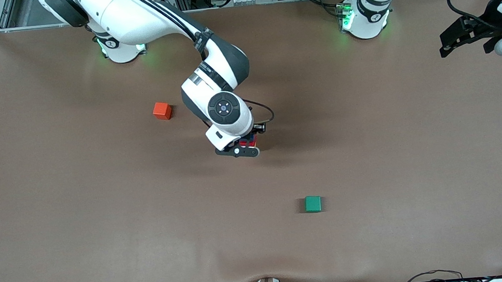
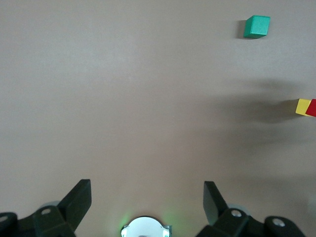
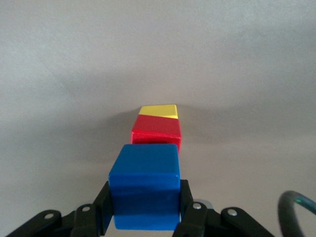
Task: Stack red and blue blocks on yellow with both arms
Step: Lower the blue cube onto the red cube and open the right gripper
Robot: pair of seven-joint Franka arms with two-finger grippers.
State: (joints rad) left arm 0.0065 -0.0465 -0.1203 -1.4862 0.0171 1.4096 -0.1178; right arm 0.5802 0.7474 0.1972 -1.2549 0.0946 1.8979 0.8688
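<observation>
A high front camera faces me across the table, looking down on all of it. My right wrist camera looks past my right claw, close on the red block. My left wrist camera looks from higher, sharing the green cube with the front view.

One blue cube, one red cube, one yellow cube, one orange-red cube, one green cube, two arms.

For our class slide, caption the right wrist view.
Right gripper holds small blue cube above red cube stacked on yellow cube.
</observation>
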